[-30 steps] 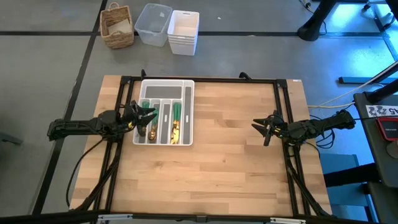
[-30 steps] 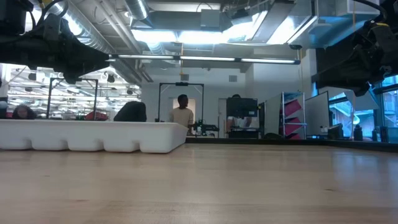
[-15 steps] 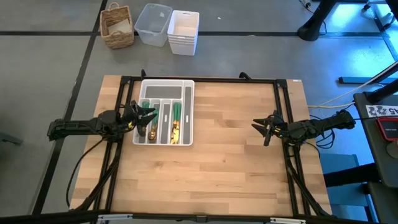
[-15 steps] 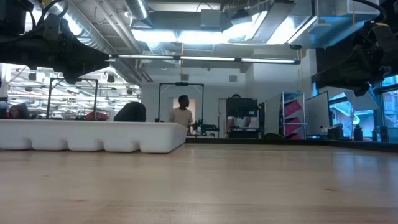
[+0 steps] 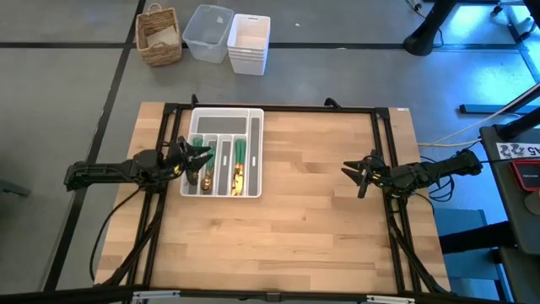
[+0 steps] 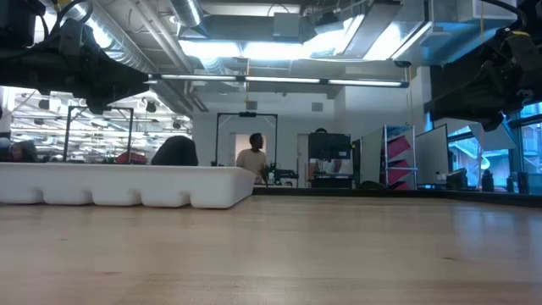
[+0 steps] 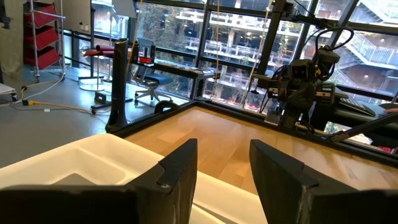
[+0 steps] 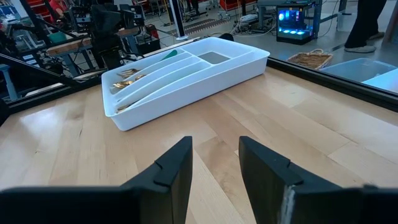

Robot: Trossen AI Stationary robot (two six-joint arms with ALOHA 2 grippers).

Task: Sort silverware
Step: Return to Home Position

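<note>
Blond wood tabletop (image 5: pixel 312 228) is bearing a white plastic tray (image 5: pixel 254 142) of gold-headed, green-handled silverware (image 5: pixel 240 157); left gripper (image 5: pixel 200 157) is hovering spread over its edge, right gripper (image 5: pixel 353 175) spread well apart.

Left claw (image 5: pixel 202 157): fingers parted, empty, arm extended inward. Right claw (image 5: pixel 350 175): fingers parted, empty, arm extended inward.

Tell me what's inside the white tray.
Green-handled, gold-headed silverware lies in long compartments of the tray. The left gripper hangs over its left side, hiding some contents.
</note>
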